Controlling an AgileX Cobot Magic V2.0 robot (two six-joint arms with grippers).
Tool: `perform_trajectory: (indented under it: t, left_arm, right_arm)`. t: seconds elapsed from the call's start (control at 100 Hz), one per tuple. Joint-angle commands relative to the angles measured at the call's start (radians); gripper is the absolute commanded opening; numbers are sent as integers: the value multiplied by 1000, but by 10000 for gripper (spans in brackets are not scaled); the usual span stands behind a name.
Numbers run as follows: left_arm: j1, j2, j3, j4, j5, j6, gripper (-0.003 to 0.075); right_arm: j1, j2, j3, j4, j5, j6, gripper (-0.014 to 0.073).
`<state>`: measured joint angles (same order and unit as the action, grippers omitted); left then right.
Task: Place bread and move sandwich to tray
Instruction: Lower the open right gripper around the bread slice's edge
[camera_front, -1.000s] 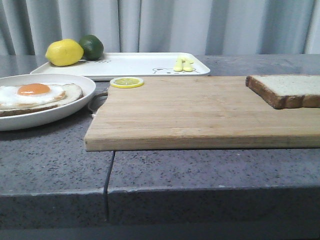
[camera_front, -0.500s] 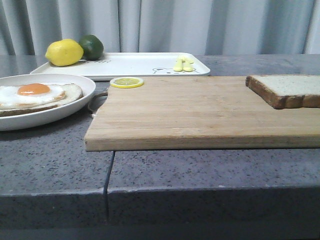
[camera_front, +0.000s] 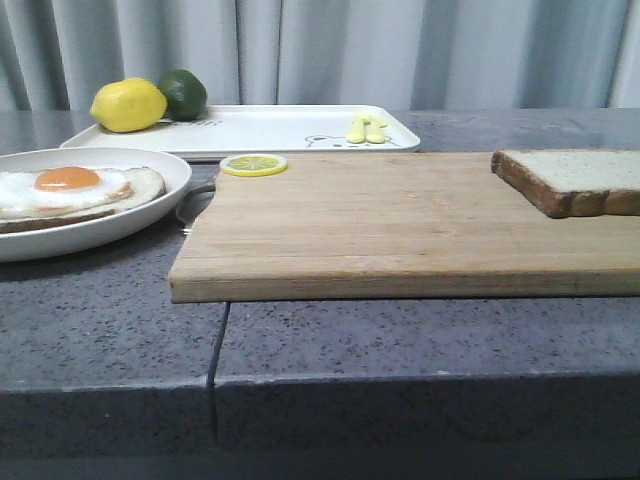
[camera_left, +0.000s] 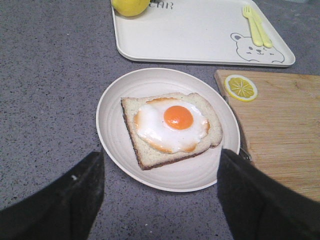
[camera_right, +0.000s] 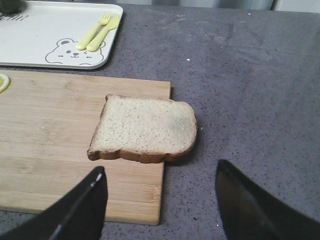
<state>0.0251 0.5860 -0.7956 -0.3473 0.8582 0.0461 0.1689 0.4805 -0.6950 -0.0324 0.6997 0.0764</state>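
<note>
bread (camera_right: 145, 127): square, speckled crumb, on wooden board (camera_right: 50, 145) | both hands (camera_left: 160, 192) (camera_right: 160, 200): spread wide, empty

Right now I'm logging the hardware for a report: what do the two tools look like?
Only their fingers show, in the wrist views. The left tool and the right tool each have two broad, matte black, wedge-shaped fingers. No cables or printed markings are visible.

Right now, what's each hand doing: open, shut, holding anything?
Left hand: open, empty, above the plate with the egg toast.
Right hand: open, empty, above the bread slice.
</note>
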Motion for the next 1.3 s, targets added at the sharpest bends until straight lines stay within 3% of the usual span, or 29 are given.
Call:
perform_trajectory:
  t: [0.0,0.4,0.61,0.85,1.18,1.29]
  left_arm:
    - [-6,10,-32,-28,-53,-6,452]
    - [-6,10,-32,-28,-53,-6,452]
    - [-6,10,-32,-28,-53,-6,452]
    - [-6,10,-32,-28,-53,-6,452]
    - [-6,10,-32,-28,-53,-6,452]
    - [-6,10,-32,-28,-53,-6,452]
  right_arm:
    - [-4,12,-37,-3,-82,3,479]
    - [-20,27,-37,53,-77,-21,479]
    - [-164,108,-37,196,-78,-190,479]
    - [-371,212,-37,505,-109,-395,479]
    - [-573,378,38,1015,-107,-710,479]
    - [-619,439,78,1132,-102,-791,479]
